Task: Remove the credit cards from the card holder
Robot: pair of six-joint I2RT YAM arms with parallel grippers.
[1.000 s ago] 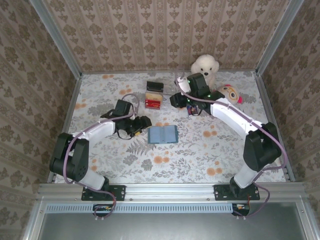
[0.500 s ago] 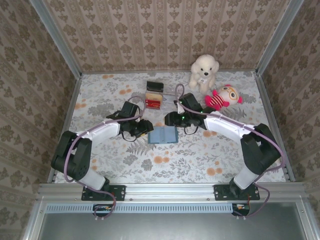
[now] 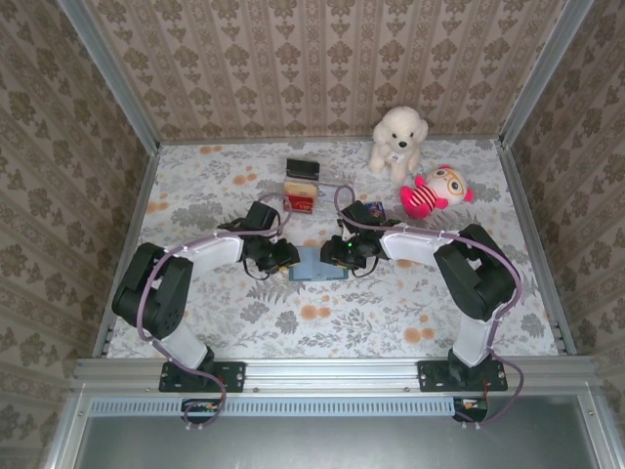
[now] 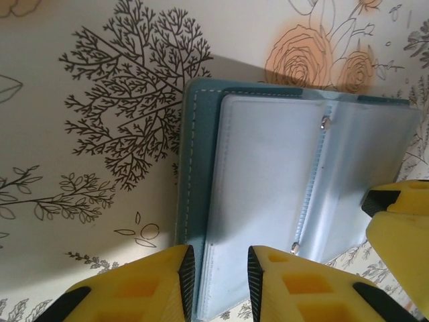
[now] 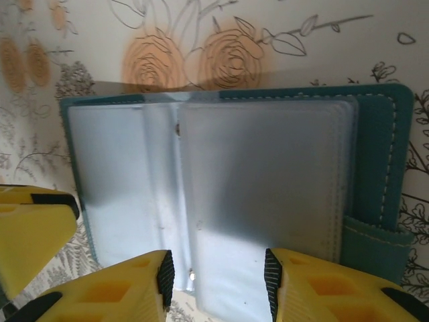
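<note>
The holder (image 3: 319,265) lies open on the desk (image 3: 410,303) between both arms. The left jaws stand at its left edge with a narrow gap, the edge in it; whether they pinch it cannot be told. The right jaws are spread over the clear sleeves (image 5: 268,174). A red card (image 3: 299,202) and a dark card (image 3: 303,168) lie behind the holder, apart from it.

Bright, even light — soft short shadows, wrist views reasonably sharp.
</note>
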